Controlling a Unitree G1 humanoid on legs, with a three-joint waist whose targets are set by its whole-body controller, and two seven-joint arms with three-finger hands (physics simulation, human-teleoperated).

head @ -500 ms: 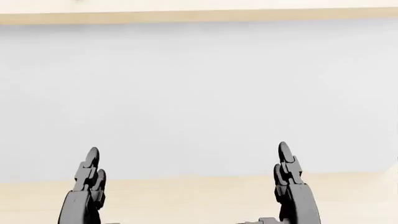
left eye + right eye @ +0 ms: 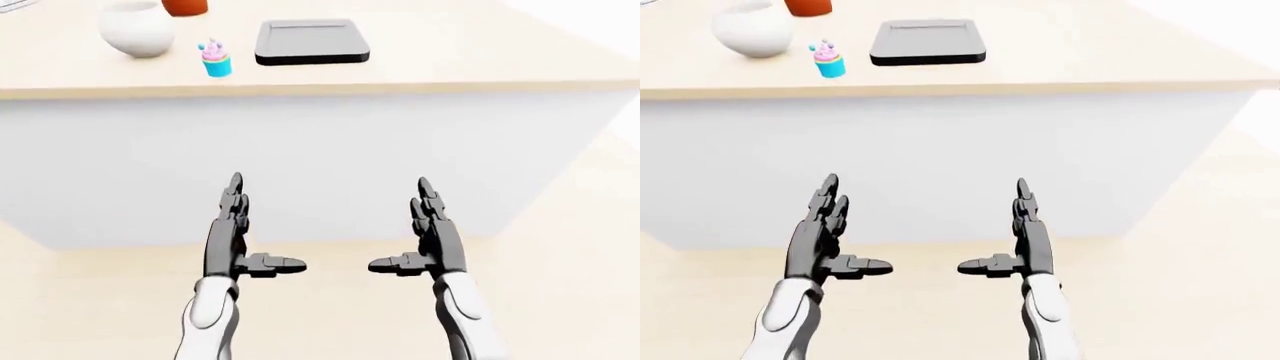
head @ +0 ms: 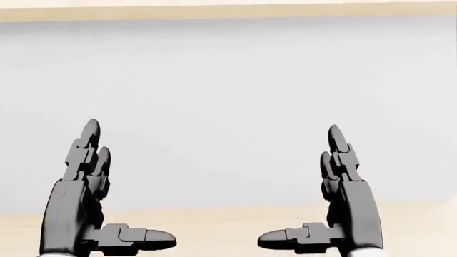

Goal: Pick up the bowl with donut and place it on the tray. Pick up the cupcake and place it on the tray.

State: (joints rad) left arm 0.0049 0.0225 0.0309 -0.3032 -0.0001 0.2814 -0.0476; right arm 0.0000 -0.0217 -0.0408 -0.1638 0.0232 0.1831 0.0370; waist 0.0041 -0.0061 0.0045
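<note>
In the left-eye view a white bowl stands at the top left of the wooden counter; its inside does not show. A cupcake with a blue wrapper and pink top stands right of it. A dark grey tray lies right of the cupcake. My left hand and right hand are both open and empty, fingers pointing up, thumbs pointing inward. They hang low before the counter's white face, far short of the objects. The head view shows the same left hand and right hand.
An orange object is cut off by the top edge beside the bowl. The counter's white face fills the middle of the views, with its corner at the right. Light wooden floor lies below and to the right.
In the head view both hands have risen, so the thumbs now show. The counter's top edge sits slightly higher in the picture, so the camera has shifted a little.
</note>
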